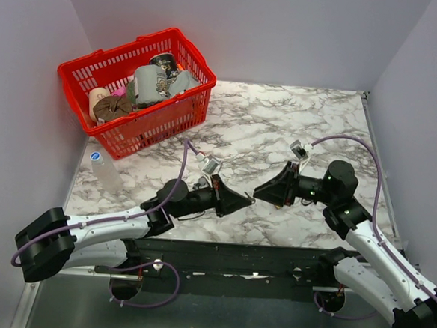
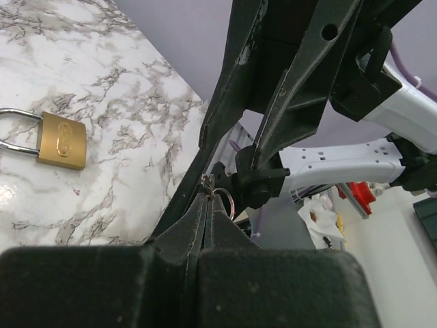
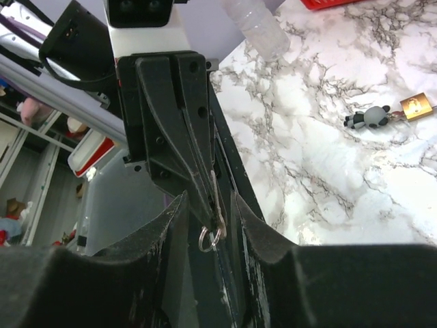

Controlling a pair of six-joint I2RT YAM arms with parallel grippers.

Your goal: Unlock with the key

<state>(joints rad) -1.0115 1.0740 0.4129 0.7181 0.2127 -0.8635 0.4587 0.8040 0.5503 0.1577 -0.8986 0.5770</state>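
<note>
Left gripper (image 2: 206,198): I see it clamped flat on the key (image 3: 216,205); blade and ring show.
Right gripper (image 3: 208,201): part open, holding nothing.
Key position: just short of the right jaws, mid-air.
Key axis: along the left fingers, ring end toward the right gripper.
Brass padlock (image 2: 61,140): well apart, on the marble.

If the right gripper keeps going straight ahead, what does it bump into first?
Most likely the thin silver key with its small ring, pinched by the left gripper, its black jaws shut. The right gripper has open jaws just short of it, though depth is unclear.
</note>
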